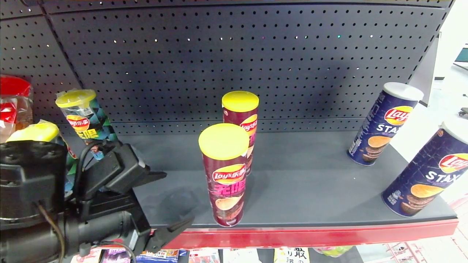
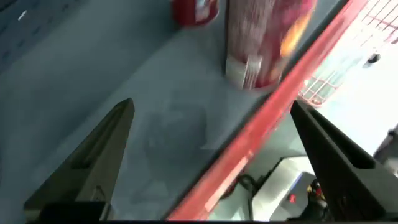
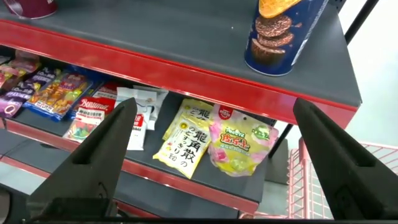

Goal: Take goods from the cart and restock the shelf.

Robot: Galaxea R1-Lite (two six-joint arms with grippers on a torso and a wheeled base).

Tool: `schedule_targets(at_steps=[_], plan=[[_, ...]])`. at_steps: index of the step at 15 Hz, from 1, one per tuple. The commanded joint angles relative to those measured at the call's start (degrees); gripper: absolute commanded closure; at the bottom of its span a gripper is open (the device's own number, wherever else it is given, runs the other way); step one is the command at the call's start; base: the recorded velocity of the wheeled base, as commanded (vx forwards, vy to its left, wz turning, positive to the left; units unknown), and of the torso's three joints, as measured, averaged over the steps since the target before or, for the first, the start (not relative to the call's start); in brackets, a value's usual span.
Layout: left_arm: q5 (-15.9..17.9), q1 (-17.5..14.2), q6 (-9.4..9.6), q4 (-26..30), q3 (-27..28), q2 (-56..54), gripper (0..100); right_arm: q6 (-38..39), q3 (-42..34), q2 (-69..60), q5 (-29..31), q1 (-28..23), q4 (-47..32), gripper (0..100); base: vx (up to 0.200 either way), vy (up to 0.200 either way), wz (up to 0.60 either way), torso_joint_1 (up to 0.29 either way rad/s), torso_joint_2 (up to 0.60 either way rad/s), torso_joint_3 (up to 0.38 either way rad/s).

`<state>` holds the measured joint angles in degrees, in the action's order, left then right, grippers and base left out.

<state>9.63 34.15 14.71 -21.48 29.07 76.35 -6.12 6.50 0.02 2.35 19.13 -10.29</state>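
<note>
Two maroon chip cans with yellow lids stand upright mid-shelf, the front can [image 1: 225, 175] near the red edge and the back can [image 1: 241, 118] behind it. My left gripper [image 1: 172, 199] hangs open and empty at the shelf's front edge, left of the front can. In the left wrist view that left gripper [image 2: 211, 106] straddles the red shelf lip [image 2: 267, 124], with the front can [image 2: 261, 43] just beyond. My right gripper [image 3: 212, 102] is open and empty, lower down in front of the shelf below, beneath a blue chip can [image 3: 283, 31].
Two blue cans [image 1: 384, 124] [image 1: 427, 171] stand at the shelf's right end, and teal cans with yellow lids [image 1: 84, 117] at the left. Snack packets [image 3: 205, 140] lie on the lower shelf. A pink wire cart [image 3: 311, 186] sits at the right. A perforated back panel [image 1: 234, 62] closes the shelf.
</note>
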Motion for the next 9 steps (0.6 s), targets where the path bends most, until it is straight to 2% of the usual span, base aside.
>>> schedule_targets(at_steps=[1,3,9], plan=[[0.0,0.6,0.49,-0.3,0.9,5.8,0,0.0,0.0,0.0,0.0,0.0,0.0,0,0.0,0.0,0.0,0.0,0.0,0.0],[0.1,0.7,1.02,-0.8,2.7,8.8,0,0.7,-0.1,0.0,0.1,0.0,0.0,0,0.0,0.0,0.0,0.0,0.0,0.0],[0.1,0.7,1.02,-2.8,7.4,14.2,0,1.3,-0.1,0.0,0.2,0.0,0.0,0,0.0,0.0,0.0,0.0,0.0,0.0]])
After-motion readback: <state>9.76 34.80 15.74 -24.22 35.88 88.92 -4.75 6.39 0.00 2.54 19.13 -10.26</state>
